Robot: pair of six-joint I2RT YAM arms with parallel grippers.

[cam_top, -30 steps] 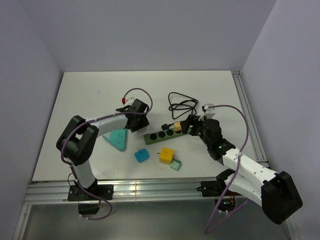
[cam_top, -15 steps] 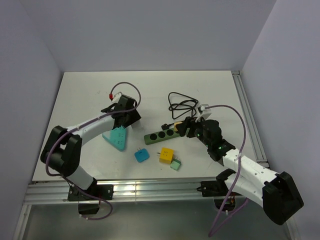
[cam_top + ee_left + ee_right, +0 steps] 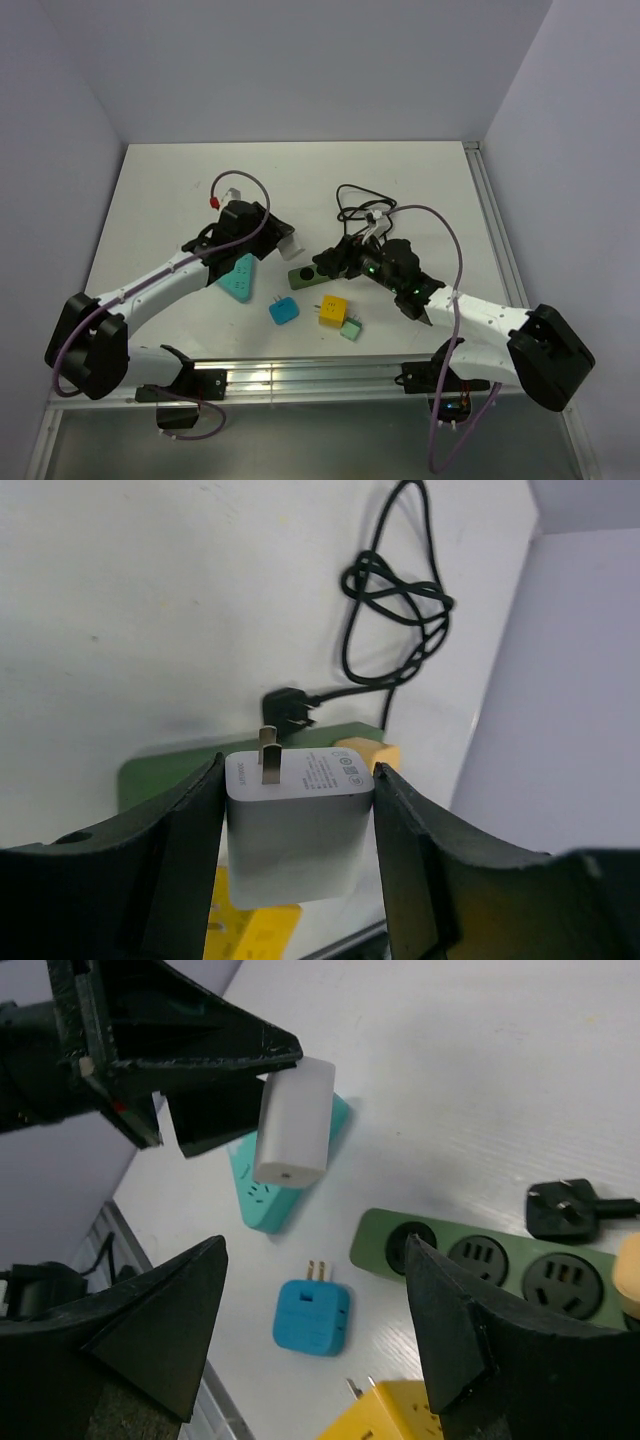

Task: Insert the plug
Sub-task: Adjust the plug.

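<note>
**Q:** Left claw?
**A:** My left gripper (image 3: pixel 298 780) is clamped on the white charger (image 3: pixel 298 845), a finger (image 3: pixel 185 845) on each side and a prong showing at the front. I'm holding it just off the left end of the green power strip (image 3: pixel 304 277), not in any socket.
**Q:** Right claw?
**A:** My right gripper (image 3: pixel 315 1250) is spread wide, with nothing between the fingers (image 3: pixel 455 1325). It hangs above the strip.
**Q:** Anything on the strip?
**A:** An orange plug (image 3: pixel 366 752) sits at its right end. The black plug (image 3: pixel 560 1210) lies just behind the strip, and its black cable (image 3: pixel 356 206) is coiled farther back.
**Q:** The rest?
**A:** The teal adapter (image 3: pixel 238 278) is left of the strip. The blue plug (image 3: pixel 283 312), the yellow plug (image 3: pixel 333 311) and a small mint block (image 3: pixel 350 332) are in front of it, all on the white table (image 3: pixel 170 190).
</note>
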